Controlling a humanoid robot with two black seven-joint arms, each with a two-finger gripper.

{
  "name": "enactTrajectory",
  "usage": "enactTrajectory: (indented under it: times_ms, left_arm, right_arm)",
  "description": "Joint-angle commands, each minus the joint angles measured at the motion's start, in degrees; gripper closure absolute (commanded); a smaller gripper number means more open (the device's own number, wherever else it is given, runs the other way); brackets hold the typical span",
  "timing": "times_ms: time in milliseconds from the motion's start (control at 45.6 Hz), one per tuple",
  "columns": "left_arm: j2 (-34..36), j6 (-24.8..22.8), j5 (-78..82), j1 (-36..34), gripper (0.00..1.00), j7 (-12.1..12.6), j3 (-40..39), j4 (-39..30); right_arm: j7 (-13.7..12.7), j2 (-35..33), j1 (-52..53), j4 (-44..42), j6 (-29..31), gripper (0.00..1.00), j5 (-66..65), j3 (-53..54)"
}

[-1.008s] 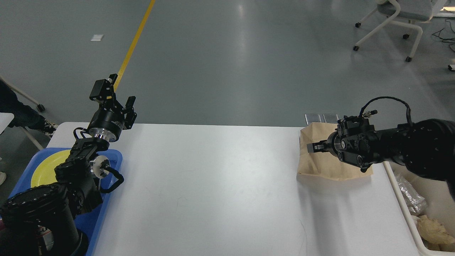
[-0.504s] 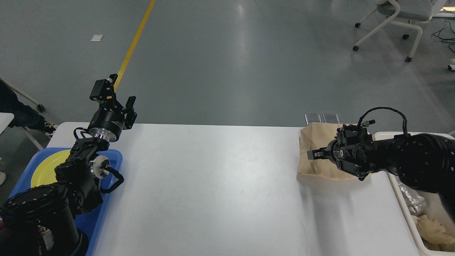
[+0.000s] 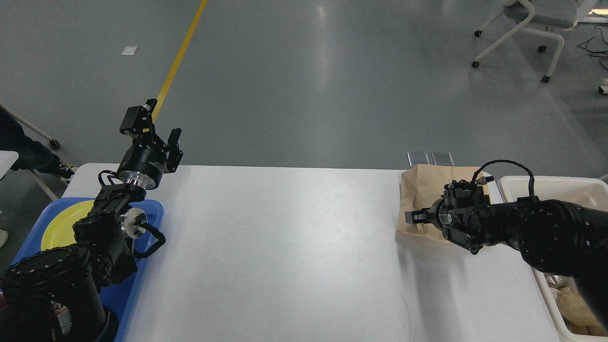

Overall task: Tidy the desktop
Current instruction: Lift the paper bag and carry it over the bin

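The white desktop [image 3: 285, 247] fills the lower part of the head view. A flat brown paper bag [image 3: 418, 183] lies at its far right corner. My right gripper [image 3: 411, 216] reaches in from the right and sits low over the bag's front left part. Its dark fingers point left and cannot be told apart. My left gripper [image 3: 175, 145] is raised over the far left corner of the desktop, open and empty.
A blue tray [image 3: 152, 209] with a yellow plate [image 3: 61, 225] sits at the left edge under my left arm. A cream-white bin [image 3: 546, 183] with crumpled paper [image 3: 577, 306] stands off the right edge. A wheeled chair [image 3: 527, 23] stands on the floor behind.
My right gripper has moved down and to the left over the bag, uncovering the bin's far rim. The bag and my left arm have not moved.
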Motion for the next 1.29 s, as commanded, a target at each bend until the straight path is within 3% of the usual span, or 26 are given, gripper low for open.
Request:
enactTrajectory:
  times_ms: [0, 66, 131, 285, 636, 1030, 1271]
  left_arm:
    - [0.0, 0.0, 0.0, 0.0, 0.04, 0.0, 0.0, 0.0]
    - [0.0, 0.0, 0.0, 0.0, 0.04, 0.0, 0.0, 0.0]
    - [0.0, 0.0, 0.0, 0.0, 0.04, 0.0, 0.0, 0.0]
    - [0.0, 0.0, 0.0, 0.0, 0.04, 0.0, 0.0, 0.0]
    - [0.0, 0.0, 0.0, 0.0, 0.04, 0.0, 0.0, 0.0]
    - [0.0, 0.0, 0.0, 0.0, 0.04, 0.0, 0.0, 0.0]
    - [0.0, 0.0, 0.0, 0.0, 0.04, 0.0, 0.0, 0.0]
  right_arm:
    - [-0.1, 0.3, -0.7, 0.2, 0.3, 0.66, 0.7, 0.0]
    - [-0.2, 0.3, -0.9, 0.3, 0.8, 0.90, 1.2, 0.0]
    - [-0.2, 0.2, -0.7, 0.9, 1.0, 1.00, 2.9, 0.3]
    - [-0.1, -0.7, -0.1, 2.0, 0.3, 1.00, 8.8, 0.9]
    - [0.3, -9.9, 9.2, 15.6, 0.3, 1.00, 8.4, 6.3]
    - [0.6, -29.4, 36.1, 39.4, 1.7, 1.00, 8.3, 9.9]
    - [0.4, -36.7, 49.1, 42.3, 10.1, 1.00, 8.7, 9.4]
